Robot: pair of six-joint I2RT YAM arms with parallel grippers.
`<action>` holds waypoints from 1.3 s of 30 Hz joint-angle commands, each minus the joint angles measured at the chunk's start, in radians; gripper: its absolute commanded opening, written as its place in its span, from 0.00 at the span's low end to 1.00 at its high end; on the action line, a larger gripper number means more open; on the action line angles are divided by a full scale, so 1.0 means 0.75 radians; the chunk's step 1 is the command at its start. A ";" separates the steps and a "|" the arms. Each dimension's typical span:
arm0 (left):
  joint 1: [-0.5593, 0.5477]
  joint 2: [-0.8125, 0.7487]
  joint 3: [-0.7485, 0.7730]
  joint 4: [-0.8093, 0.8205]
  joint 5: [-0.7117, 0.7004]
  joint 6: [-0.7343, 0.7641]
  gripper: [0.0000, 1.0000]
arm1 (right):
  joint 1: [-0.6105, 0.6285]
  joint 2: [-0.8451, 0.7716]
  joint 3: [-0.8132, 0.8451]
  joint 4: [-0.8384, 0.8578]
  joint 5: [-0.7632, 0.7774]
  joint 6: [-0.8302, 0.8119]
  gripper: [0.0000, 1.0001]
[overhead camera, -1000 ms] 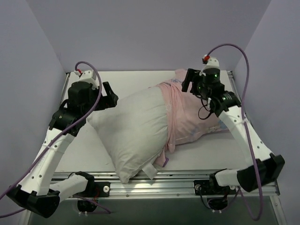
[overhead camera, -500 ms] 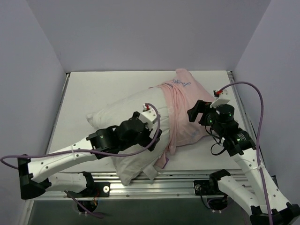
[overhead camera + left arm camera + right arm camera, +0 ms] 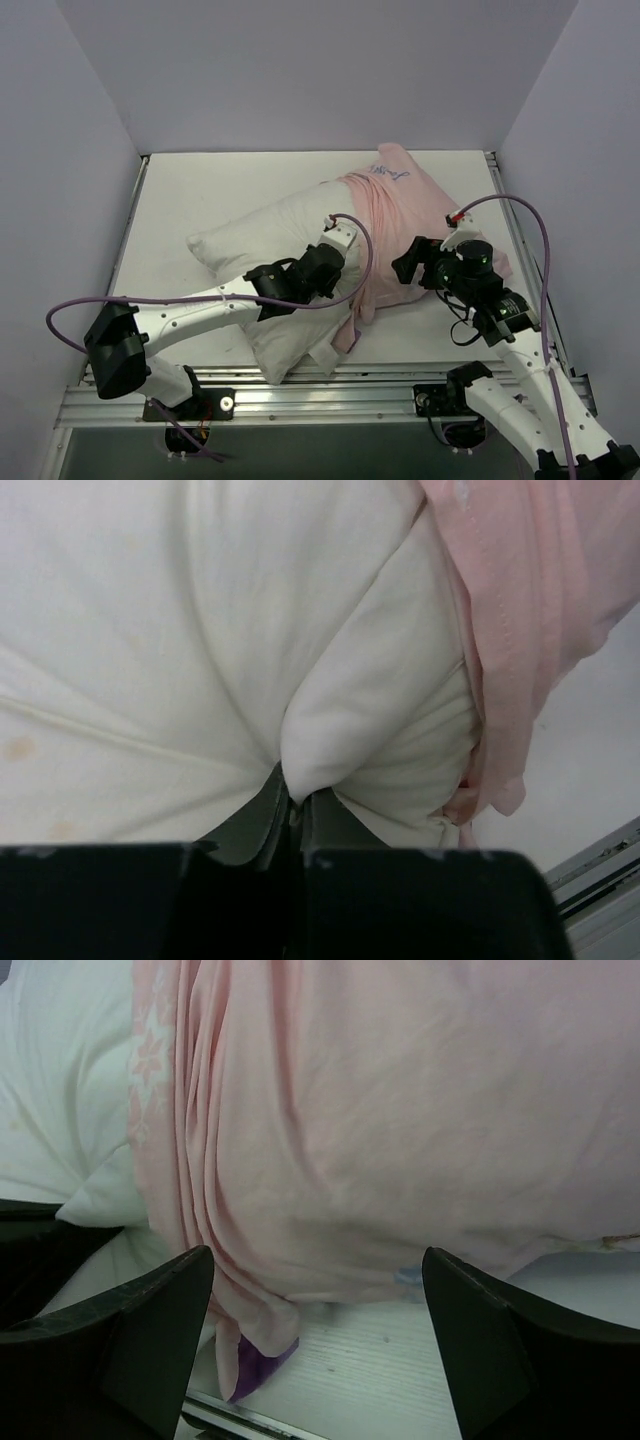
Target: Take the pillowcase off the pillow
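Observation:
The white pillow [image 3: 262, 238] lies slantwise across the table, its right half inside the pale pink pillowcase [image 3: 400, 210]. My left gripper [image 3: 336, 272] is shut on a pinched fold of the bare pillow [image 3: 200, 630], just left of the pillowcase's bunched hem [image 3: 510, 650]; the jaws [image 3: 293, 802] meet on the white fabric. My right gripper [image 3: 405, 266] stands open, well above the near side of the pillowcase [image 3: 400, 1110], with nothing between its fingers [image 3: 150, 1330]. A purple turned-up corner [image 3: 255, 1365] shows at the hem. The pillow [image 3: 60, 1090] shows at the left of the right wrist view.
The metal rail [image 3: 350, 385] runs along the near table edge, close under the pillow's near corner and its white tag [image 3: 325, 357]. Lilac walls close in the back and both sides. Bare white tabletop [image 3: 190, 190] lies at the back left.
My left arm swung from the back left across the pillow and shut on a fold of it. My right arm came from the back right down towards the pillowcase's near side.

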 commanded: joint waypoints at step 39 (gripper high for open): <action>0.592 -0.698 -0.137 -0.526 0.281 -0.174 0.02 | -0.435 0.495 0.104 0.373 0.008 0.277 0.00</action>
